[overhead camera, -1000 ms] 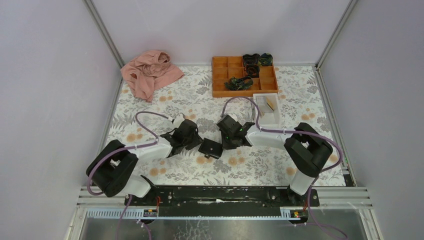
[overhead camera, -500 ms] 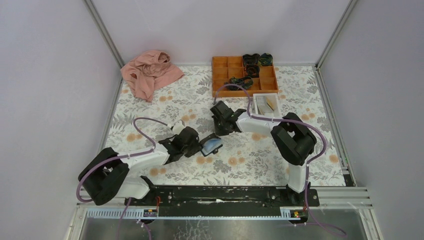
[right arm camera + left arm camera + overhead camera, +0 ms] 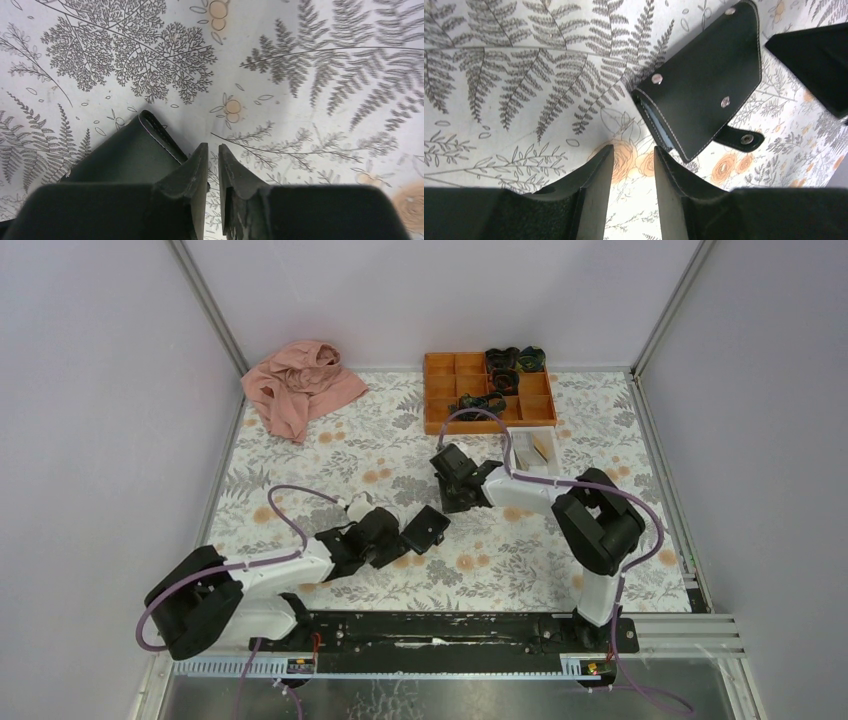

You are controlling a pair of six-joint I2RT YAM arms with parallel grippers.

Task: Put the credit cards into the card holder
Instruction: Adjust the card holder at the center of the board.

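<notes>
The black card holder (image 3: 426,528) lies folded on the floral cloth, a light-blue inner edge showing in the left wrist view (image 3: 704,92). My left gripper (image 3: 398,541) sits just near-left of it, open and empty (image 3: 633,157), not touching it. My right gripper (image 3: 450,498) is just behind the holder, jaws almost together with nothing between them (image 3: 213,152); the holder's stitched edge (image 3: 150,127) lies beside its left finger. The credit cards (image 3: 542,445), one orange-yellow, lie in the small white tray (image 3: 556,458) at the back right.
An orange compartment tray (image 3: 440,392) holding dark items stands at the back. A pink cloth (image 3: 300,388) is bunched at the back left. Metal frame rails and grey walls bound the table on both sides.
The holder, gripped between both grippers and then swung open to show its blue inside, is now folded black again. My left gripper has let go and drawn back toward the front. My right gripper shifted toward the back.
</notes>
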